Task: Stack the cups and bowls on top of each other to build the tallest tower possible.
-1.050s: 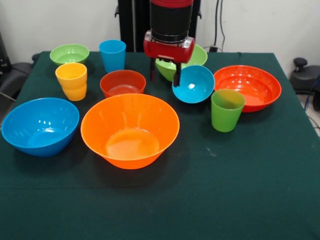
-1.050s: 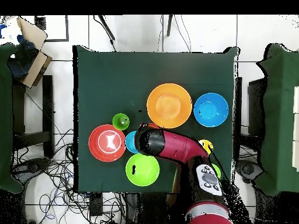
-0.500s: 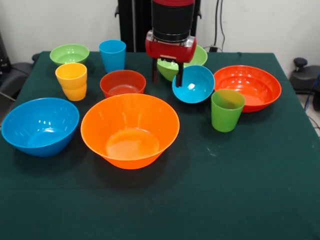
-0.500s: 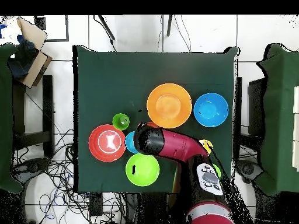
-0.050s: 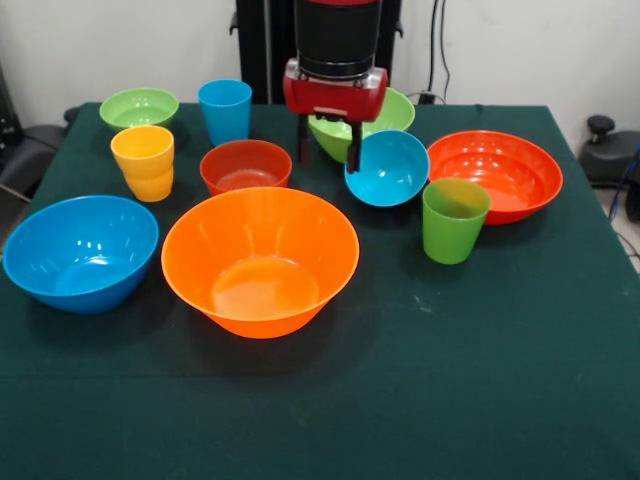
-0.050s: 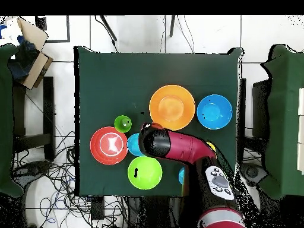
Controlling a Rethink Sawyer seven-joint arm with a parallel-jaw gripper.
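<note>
The red and black gripper (image 5: 327,152) has drifted a little toward the small red-orange plastic bowl (image 5: 245,166) since half a second ago and has risen slightly, while the small glossy blue plastic bowl (image 5: 388,167), tilted with its rim clear of the fingers, has stayed where it was. Its two dark fingers (image 5: 353,156) hang apart and hold nothing, one on each side of the gap between those two bowls. That reads as the arm still lining up a pick; no tower exists yet, since every cup and bowl sits separately. The large orange bowl (image 5: 260,260) and large blue bowl (image 5: 78,250) lie nearest the camera, the green cup (image 5: 454,220) beside the wide red bowl (image 5: 495,174), the yellow-orange cup (image 5: 143,162) and blue cup (image 5: 224,111) near the small green bowl (image 5: 139,108), and a larger green bowl (image 5: 386,118) sits behind the gripper. All rest on a dark green cloth-covered table (image 5: 480,360). Overhead, the table (image 6: 107,77) stands on a pale tiled floor (image 6: 136,32) with cables (image 6: 41,172) strewn alongside.
</note>
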